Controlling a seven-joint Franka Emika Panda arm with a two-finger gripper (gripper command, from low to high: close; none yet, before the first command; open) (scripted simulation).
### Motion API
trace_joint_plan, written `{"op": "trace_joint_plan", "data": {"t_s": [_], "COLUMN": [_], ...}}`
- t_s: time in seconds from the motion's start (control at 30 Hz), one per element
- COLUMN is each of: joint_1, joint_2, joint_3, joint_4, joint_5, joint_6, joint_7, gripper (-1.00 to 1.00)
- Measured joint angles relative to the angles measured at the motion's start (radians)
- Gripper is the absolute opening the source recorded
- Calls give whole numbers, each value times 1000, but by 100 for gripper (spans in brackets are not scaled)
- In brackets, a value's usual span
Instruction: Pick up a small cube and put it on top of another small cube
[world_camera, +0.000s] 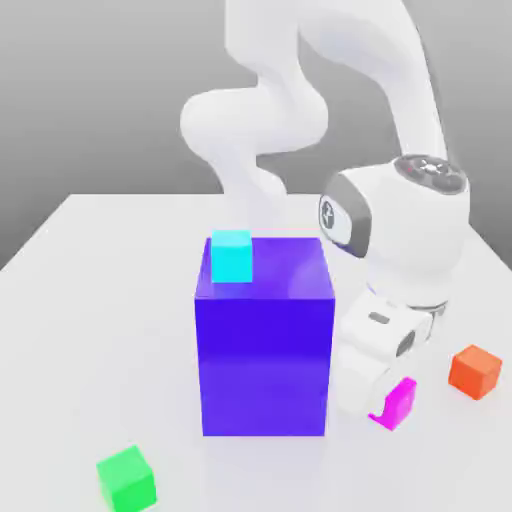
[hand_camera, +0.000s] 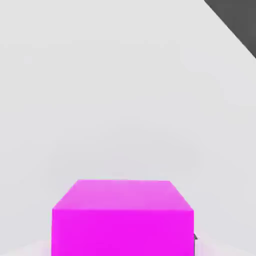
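Observation:
The small magenta cube (world_camera: 398, 402) sits low over the white table, just right of the big blue-purple block in the exterior view. My gripper (world_camera: 386, 404) comes down at a slant from the white hand above and is shut on this cube. In the hand view the magenta cube (hand_camera: 122, 217) is very near, with a dark fingertip (hand_camera: 195, 237) pressed against its side. I cannot tell whether the cube still touches the table.
The big blue-purple block (world_camera: 264, 340) stands in the middle with a small cyan cube (world_camera: 231, 256) on its top. An orange cube (world_camera: 474, 371) lies at the exterior view's right, and a green cube (world_camera: 127, 478) at the front left. The table (world_camera: 90, 300) is white.

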Motion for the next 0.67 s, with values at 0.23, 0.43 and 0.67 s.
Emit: {"op": "trace_joint_plan", "data": {"t_s": [0.23, 0.43, 0.67], "joint_1": [-190, -335, -367], "joint_2": [7, 38, 155], "joint_3": [-124, -194, -166], "joint_4": [116, 135, 141], "joint_5": [26, 122, 176], "joint_6": [-118, -76, 36], "joint_7": [-242, -443, -489], "gripper": [-100, -100, 100]}}
